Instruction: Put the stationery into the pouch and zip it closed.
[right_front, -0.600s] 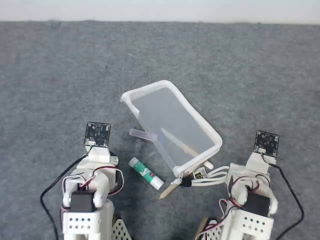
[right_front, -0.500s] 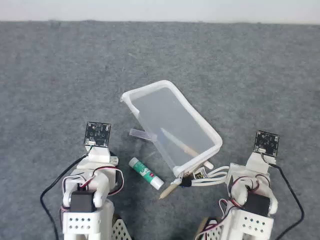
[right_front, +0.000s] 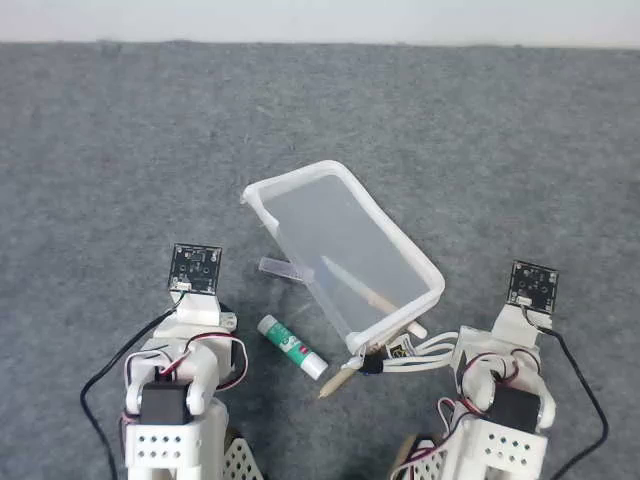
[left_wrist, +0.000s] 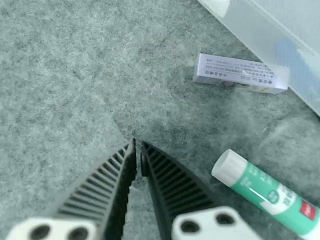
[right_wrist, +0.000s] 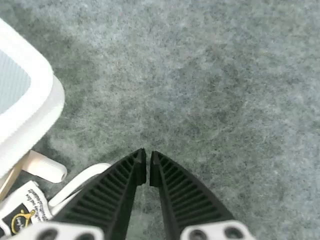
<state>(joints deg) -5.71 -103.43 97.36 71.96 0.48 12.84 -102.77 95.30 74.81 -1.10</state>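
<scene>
Here, both pincers are sitting with their jaws all but shut over the grey bench (right_front: 120, 140), gripping nothing: the left pincer (left_wrist: 138, 147) and the right pincer (right_wrist: 148, 155). The translucent pouch (right_front: 340, 240) is lying flat ahead of them, between the two, with a wooden pencil (right_front: 362, 290) showing through its wall. Near the left pincer, a glue stick (left_wrist: 267, 192) and an eraser (left_wrist: 240, 74) are lying outside the pouch, the eraser just beside its rim.

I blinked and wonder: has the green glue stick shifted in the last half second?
No. The glue stick lies where it did, at the same angle beside the pouch.
</scene>
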